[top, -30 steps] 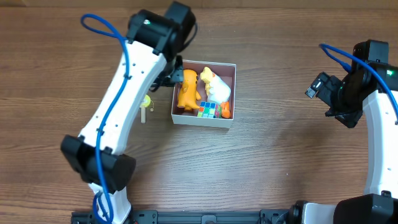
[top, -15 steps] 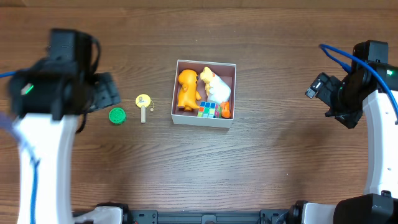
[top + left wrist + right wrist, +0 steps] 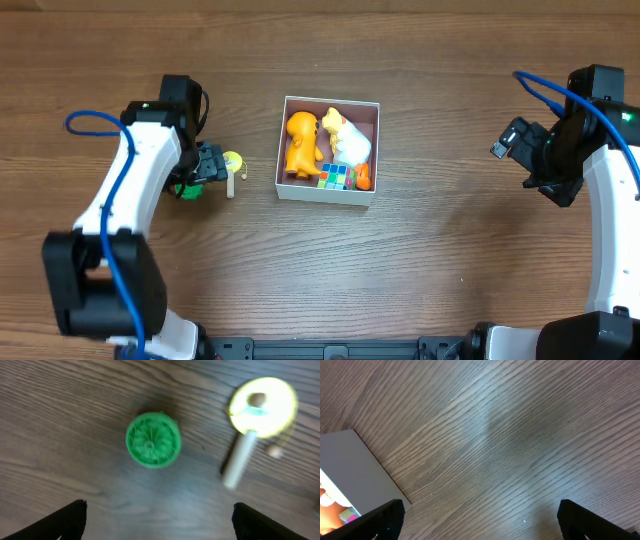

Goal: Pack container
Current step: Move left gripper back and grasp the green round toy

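The container [image 3: 322, 192], a white-walled square box, sits mid-table. It holds an orange animal toy [image 3: 300, 145], a white and yellow toy [image 3: 346, 138], a colourful cube [image 3: 335, 177] and a small orange piece [image 3: 363, 178]. Left of it lie a green ribbed disc [image 3: 152, 440] and a yellow round toy on a pale stick [image 3: 262, 401]. My left gripper [image 3: 205, 165] hovers open just above these two with nothing between its fingers [image 3: 70, 520]. My right gripper [image 3: 512, 140] stands open and empty over bare table to the right of the container, whose corner [image 3: 350, 470] shows in the right wrist view.
Brown wood-grain table [image 3: 440, 260] all round. In the overhead view the green disc [image 3: 186, 189] is partly under the left gripper and the yellow toy [image 3: 232, 162] lies between gripper and container. Blue cables run along both arms.
My left gripper let go of the orange toy in the container, opened, swung far to the left and came back over the green disc. The right arm has not moved.
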Controlling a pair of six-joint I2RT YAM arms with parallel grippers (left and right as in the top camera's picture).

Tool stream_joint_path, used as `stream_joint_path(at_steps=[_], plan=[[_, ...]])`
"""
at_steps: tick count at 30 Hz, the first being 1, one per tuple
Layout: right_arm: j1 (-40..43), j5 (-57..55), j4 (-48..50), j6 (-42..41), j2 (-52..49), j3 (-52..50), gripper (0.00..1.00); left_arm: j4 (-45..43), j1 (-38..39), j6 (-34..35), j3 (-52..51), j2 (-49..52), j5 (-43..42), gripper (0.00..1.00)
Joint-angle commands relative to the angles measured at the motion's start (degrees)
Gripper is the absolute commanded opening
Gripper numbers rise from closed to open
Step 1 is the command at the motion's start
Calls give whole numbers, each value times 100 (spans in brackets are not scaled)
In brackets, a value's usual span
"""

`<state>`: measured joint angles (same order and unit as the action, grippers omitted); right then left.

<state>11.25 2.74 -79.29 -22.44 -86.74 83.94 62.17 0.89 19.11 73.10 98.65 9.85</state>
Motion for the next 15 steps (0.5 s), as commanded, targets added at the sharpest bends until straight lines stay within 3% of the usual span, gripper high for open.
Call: stream_joint_path(at_steps=[1, 15], plan=[[7, -9, -52, 20, 46, 0, 100, -293, -282, -144, -61, 538, -46, 92], [7, -7, -59, 20, 46, 0, 100, -1261, -422, -739, -63, 986, -343, 95]])
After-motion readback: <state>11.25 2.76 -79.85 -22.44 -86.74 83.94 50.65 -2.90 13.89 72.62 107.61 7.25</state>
